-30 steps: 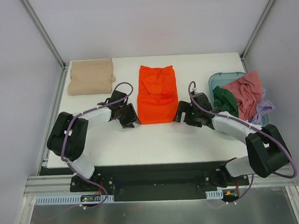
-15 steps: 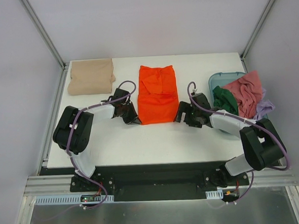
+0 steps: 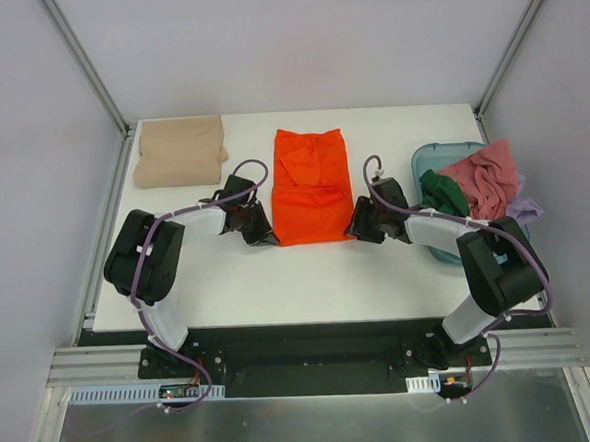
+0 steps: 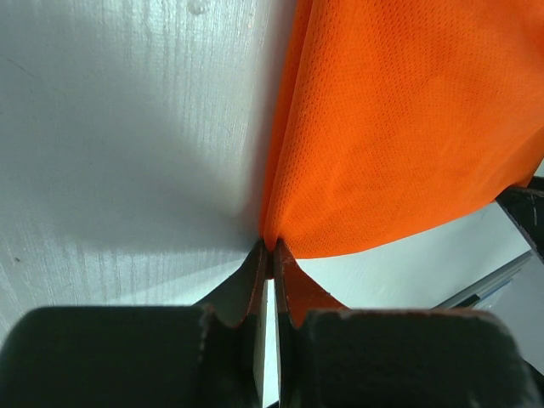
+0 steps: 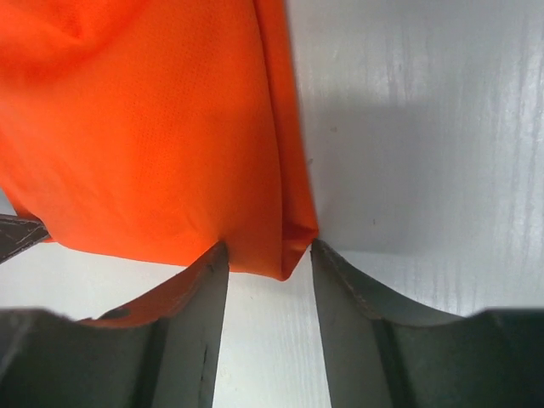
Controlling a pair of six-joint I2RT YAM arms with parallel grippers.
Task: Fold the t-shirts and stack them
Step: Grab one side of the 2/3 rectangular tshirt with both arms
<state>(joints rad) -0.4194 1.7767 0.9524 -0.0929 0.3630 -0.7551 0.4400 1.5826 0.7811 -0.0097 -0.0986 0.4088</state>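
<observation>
Pinching the corner of the orange t-shirt (image 3: 311, 185) farther from the teal tub (image 3: 429, 158), the left fingers (image 4: 253, 285) are clamped. The right fingers (image 5: 212, 293) straddle its tub-side corner, half-wide. Close them on every layer, then lift both corners evenly off the table (image 3: 279, 282).

Orange t-shirt (image 3: 311, 185), folded, flat, central

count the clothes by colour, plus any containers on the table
orange t-shirt: 1
tan t-shirt: 1
pink garment: 1
dark green garment: 1
lilac garment: 1
teal tub: 1
total: 6 (5 garments, 1 tub)
</observation>
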